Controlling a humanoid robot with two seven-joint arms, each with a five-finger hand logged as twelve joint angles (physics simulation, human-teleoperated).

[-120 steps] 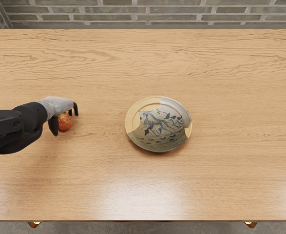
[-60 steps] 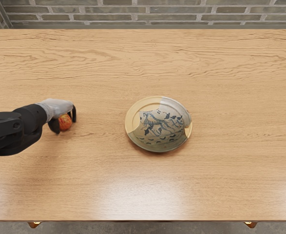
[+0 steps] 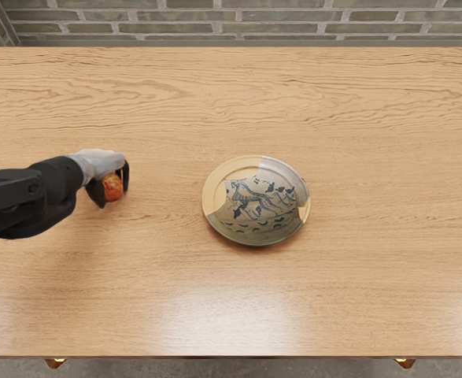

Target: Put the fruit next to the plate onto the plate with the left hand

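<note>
Left hand point(image 3: 99, 164): a second ago it hovered over the fruit; now it is a little farther up the picture and slightly nearer the plate point(image 3: 209, 198).
Fingers point(image 3: 125, 172): spread and loosely arched a second ago, half closed half a second ago, now curled tight around the fruit.
Fruit point(image 3: 112, 187): it has shifted up and to the right with the hand, and less of it shows between thumb and fingers; whether it has left the tabletop point(image 3: 231, 94) cannot be told.
Left forearm point(image 3: 34, 201): higher in the picture than before.
</note>
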